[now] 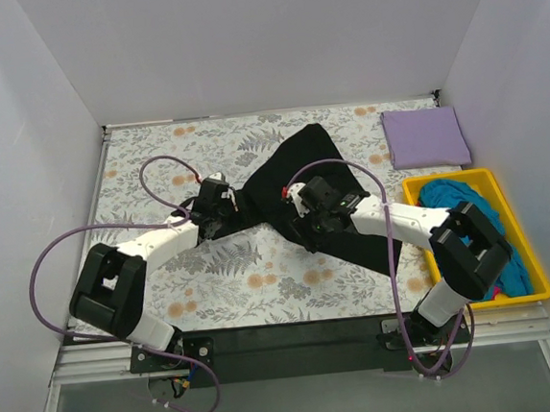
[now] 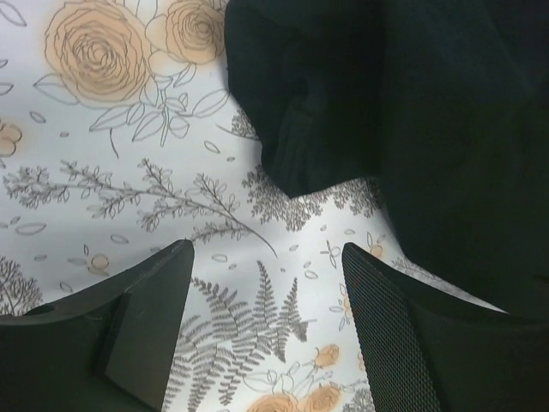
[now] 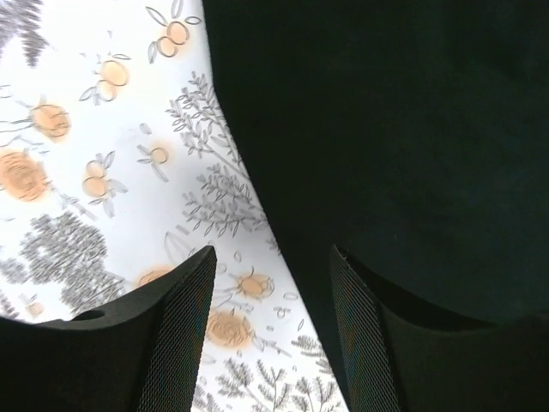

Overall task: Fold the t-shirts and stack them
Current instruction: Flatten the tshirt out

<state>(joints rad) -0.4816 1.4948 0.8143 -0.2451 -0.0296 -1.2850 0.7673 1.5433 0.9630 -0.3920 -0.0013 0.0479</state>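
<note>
The black t-shirt [image 1: 296,170] lies spread across the middle of the floral cloth. My left gripper [image 1: 220,211] is open at its left edge; in the left wrist view the shirt's sleeve [image 2: 317,120] lies just ahead of the open gripper [image 2: 268,249]. My right gripper [image 1: 307,224] is open over the shirt's lower edge; in the right wrist view the black shirt [image 3: 386,129] fills the right side, its edge running between the spread fingers [image 3: 273,254]. A folded lavender t-shirt [image 1: 425,136] lies at the back right. A teal t-shirt [image 1: 468,210] sits in the yellow tray.
The yellow tray [image 1: 541,269] stands at the right edge, with a bit of pink cloth [image 1: 498,293] at its near end. The grey-and-orange floral cloth [image 1: 156,168] covers the table. White walls enclose the sides and back.
</note>
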